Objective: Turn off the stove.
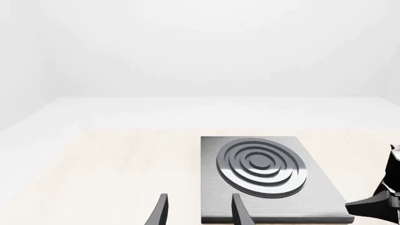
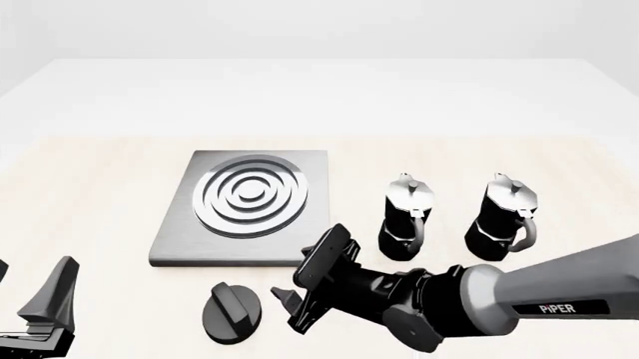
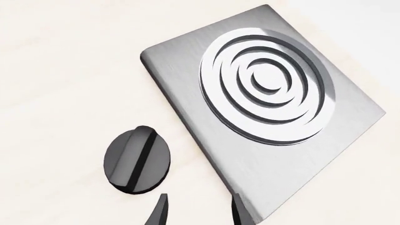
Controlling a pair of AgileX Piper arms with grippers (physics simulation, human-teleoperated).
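Note:
The stove (image 2: 245, 206) is a flat grey metal slab with silver concentric rings, left of centre on the table. Its round black ridged knob (image 2: 232, 312) lies on the table in front of the slab. My right gripper (image 2: 290, 305) is open and empty, low over the table just right of the knob and not touching it. In the right wrist view the knob (image 3: 136, 159) lies ahead of the open fingertips (image 3: 160, 212), beside the slab (image 3: 262, 108). My left gripper (image 2: 48, 307) is open and empty at the near left corner, facing the slab (image 1: 262, 173).
Two black-and-silver moka pots (image 2: 406, 217) (image 2: 502, 217) stand upright right of the stove, behind my right arm (image 2: 519, 295). Part of the right gripper shows at the edge of the left wrist view (image 1: 384, 197). The light wood tabletop (image 2: 90, 194) extends left.

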